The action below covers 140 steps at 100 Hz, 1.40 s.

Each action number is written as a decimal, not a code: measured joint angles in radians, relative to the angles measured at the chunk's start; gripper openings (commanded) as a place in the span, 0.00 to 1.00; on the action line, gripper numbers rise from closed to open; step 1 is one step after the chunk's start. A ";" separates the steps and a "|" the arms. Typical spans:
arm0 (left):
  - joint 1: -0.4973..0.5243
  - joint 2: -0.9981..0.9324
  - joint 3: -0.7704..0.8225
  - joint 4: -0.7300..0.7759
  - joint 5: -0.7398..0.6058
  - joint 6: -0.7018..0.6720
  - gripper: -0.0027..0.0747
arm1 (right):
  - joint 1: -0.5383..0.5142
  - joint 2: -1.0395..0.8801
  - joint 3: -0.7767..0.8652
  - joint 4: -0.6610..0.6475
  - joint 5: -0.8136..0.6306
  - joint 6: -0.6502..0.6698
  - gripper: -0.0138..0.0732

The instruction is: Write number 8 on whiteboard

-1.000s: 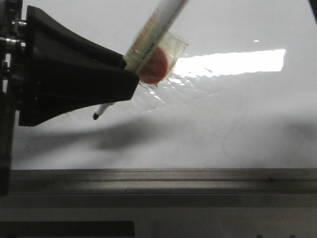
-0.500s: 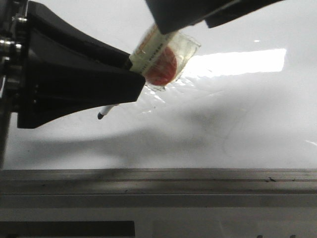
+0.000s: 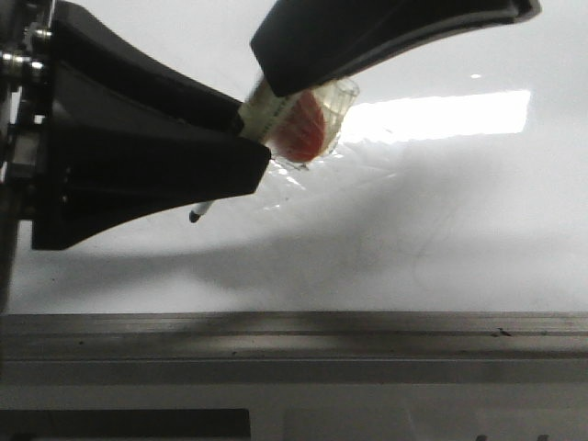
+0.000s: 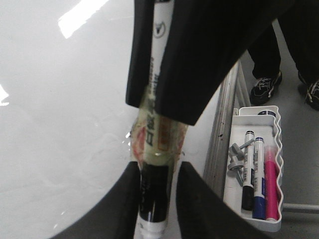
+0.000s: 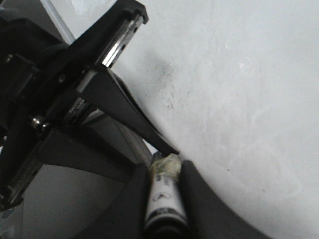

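Observation:
The whiteboard point(image 3: 441, 239) is glossy white with faint smudges and a glare patch; no black number 8 shows on it. A marker point(image 3: 299, 124), wrapped in clear tape with a red label, slants above the board, its black tip point(image 3: 197, 213) low on the left. My left gripper point(image 3: 250, 133) is shut on the marker's lower part, seen between its fingers in the left wrist view point(image 4: 154, 194). My right gripper point(image 3: 276, 78) comes from the upper right and is shut on the marker's upper end point(image 5: 164, 199).
The board's grey metal frame edge point(image 3: 294, 335) runs along the near side. In the left wrist view a white tray point(image 4: 254, 112) beside the frame holds black point(image 4: 247, 169), blue point(image 4: 259, 179) and pink point(image 4: 270, 184) markers. A person's shoes point(image 4: 264, 87) are beyond it.
The right gripper has come in from the upper right and lowered over the marker's upper end. The left gripper and marker tip have shifted slightly right.

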 measured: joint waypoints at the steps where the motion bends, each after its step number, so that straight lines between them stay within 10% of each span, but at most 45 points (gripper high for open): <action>1: 0.000 0.000 0.000 0.000 0.000 -0.001 0.41 | 0.000 0.000 0.000 0.000 -0.001 0.000 0.08; 68: 0.000 -0.572 0.020 -0.089 0.549 -0.212 0.42 | -0.017 0.002 -0.131 0.000 0.050 0.127 0.10; 107: 0.000 -0.636 0.048 -0.132 0.581 -0.212 0.41 | -0.275 0.056 -0.324 -0.006 0.208 0.131 0.10; 140: 0.000 -0.638 0.052 -0.145 0.499 -0.213 0.41 | -0.254 0.172 -0.336 0.056 0.263 0.131 0.10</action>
